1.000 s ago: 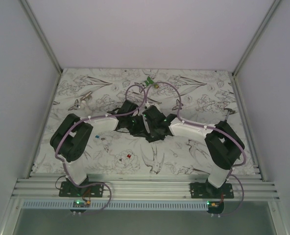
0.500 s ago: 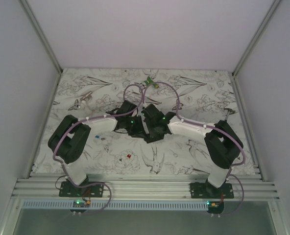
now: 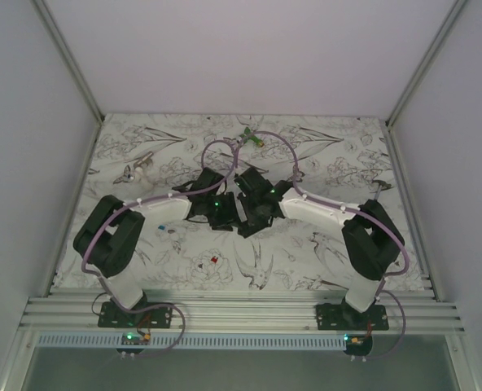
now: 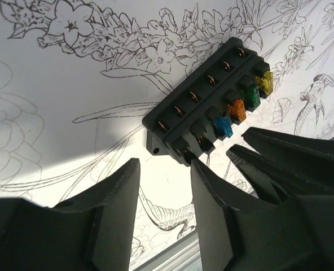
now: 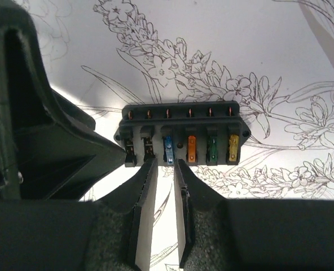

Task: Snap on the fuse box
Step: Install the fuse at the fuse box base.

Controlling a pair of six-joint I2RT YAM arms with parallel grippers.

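Observation:
The fuse box (image 4: 206, 107) is a black oblong block lying on the flower-print table, with blue, orange, green and yellow fuses in four slots and two slots empty. It also shows in the right wrist view (image 5: 181, 132). In the top view it is partly hidden under the right gripper. My left gripper (image 4: 164, 164) is open wide and empty, its right fingertip just over the box's empty-slot end. My right gripper (image 5: 165, 164) is open by a narrow gap, empty, with its tips at the box's near edge below the blue fuse. The grippers meet mid-table: left (image 3: 221, 213), right (image 3: 251, 216).
A green-and-white gadget (image 3: 250, 137) lies near the back edge. A loose red fuse (image 3: 214, 260) and a blue one (image 3: 161, 225) lie on the near-left table. An aluminium rail (image 3: 241, 314) runs along the near edge, and white walls close in three sides.
Both grippers have shifted a little to the left. The left arm's elbow has swung outward to the left.

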